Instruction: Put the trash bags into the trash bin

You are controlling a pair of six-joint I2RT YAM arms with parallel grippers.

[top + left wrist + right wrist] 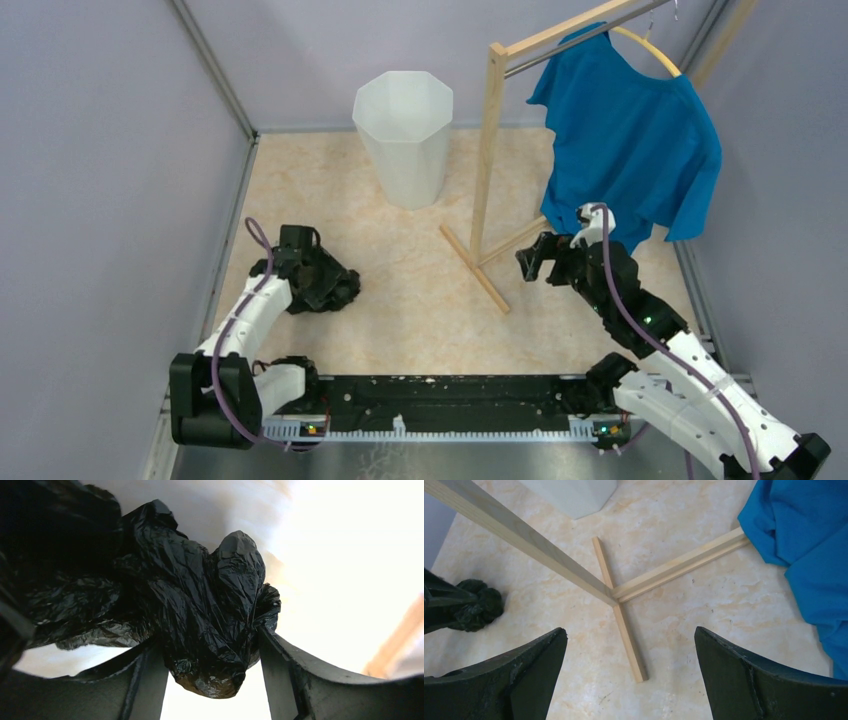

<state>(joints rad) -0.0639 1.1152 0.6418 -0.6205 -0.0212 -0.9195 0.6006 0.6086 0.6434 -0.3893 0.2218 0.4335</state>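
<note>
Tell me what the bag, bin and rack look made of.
Trash bag: thin plastic film, glossy black, finely crinkled with sharp highlights.
Bin: probably rigid plastic, white, faceted walls, possibly translucent.
Rack: pale wood in straight square sticks, matte, apparently unvarnished.

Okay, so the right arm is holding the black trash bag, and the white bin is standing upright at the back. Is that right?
Not quite. The left gripper holds the black trash bag, bunched between its jaws in the left wrist view; the right gripper is open and empty. The white bin does stand upright at the back.
</note>
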